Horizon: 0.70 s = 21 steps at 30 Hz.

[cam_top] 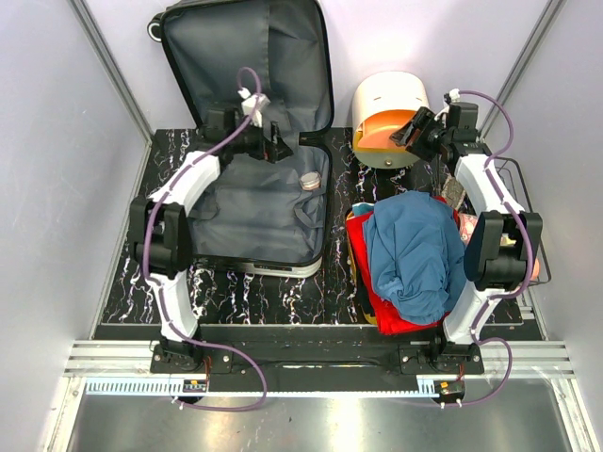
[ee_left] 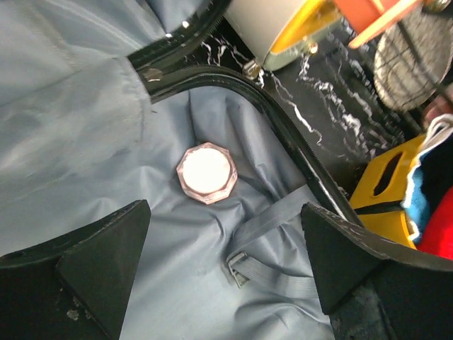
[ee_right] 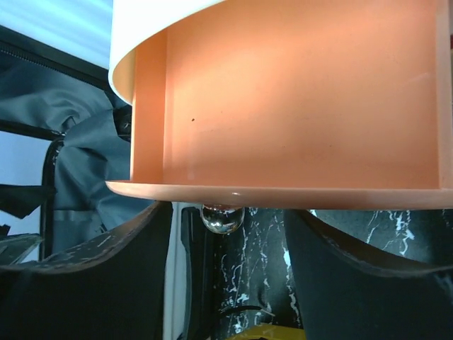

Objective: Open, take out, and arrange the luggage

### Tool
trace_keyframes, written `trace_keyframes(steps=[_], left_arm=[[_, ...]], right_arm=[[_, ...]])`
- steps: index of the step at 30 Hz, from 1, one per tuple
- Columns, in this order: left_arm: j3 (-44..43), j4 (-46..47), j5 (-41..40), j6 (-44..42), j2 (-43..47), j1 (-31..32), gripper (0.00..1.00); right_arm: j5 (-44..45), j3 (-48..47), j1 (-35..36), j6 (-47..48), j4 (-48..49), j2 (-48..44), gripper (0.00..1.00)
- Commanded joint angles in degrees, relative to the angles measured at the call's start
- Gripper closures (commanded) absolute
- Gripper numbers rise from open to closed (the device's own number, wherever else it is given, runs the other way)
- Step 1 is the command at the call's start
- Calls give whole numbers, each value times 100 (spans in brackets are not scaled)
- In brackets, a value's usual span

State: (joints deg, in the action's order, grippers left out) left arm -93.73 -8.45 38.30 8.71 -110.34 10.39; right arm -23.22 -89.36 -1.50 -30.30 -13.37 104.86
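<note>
The left end effector (ee_left: 225, 212) hangs over the open suitcase (ee_left: 85, 142), its two black fingers (ee_left: 99, 248) spread wide with nothing between them. Just beyond the fingertips, a small eight-sided jar (ee_left: 206, 173) with a white top sits on the crumpled grey lining. Nearer, a grey strap (ee_left: 272, 227) with a buckle lies across the fabric. The suitcase's black zippered rim (ee_left: 205, 74) curves away to the right. Beyond it lies the black, white-veined surface (ee_left: 333, 99), with a white-and-orange box (ee_left: 262, 21) at the top. A yellow tray (ee_left: 386, 184) stands at the right edge, with blue and red cloth (ee_left: 433, 234) just past its wall.
</note>
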Motion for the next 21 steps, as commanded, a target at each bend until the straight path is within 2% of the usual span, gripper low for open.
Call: trace_keyframes(steps=[1, 6, 13, 17, 21], left_arm=[[-724, -630, -358, -1326, -714, 375, 8], [-1453, -1167, -456, -2241, -1419, 692, 9], [-1534, -1317, -850, -3023, -1797, 1061, 10], [-1315, -1317, -1314, -3918, -1789, 1386, 26], [-1235, -1055, -1878, -4395, -1920, 1597, 34]], right_arm=[[-95, -248, 18, 621, 54, -492, 22], [-174, -196, 18, 1360, 36, -782, 14], [-51, -222, 18, 2107, 36, -1125, 12], [11, -196, 9, 2292, 27, -1213, 11], [-33, -187, 9, 2283, 27, -1240, 11]])
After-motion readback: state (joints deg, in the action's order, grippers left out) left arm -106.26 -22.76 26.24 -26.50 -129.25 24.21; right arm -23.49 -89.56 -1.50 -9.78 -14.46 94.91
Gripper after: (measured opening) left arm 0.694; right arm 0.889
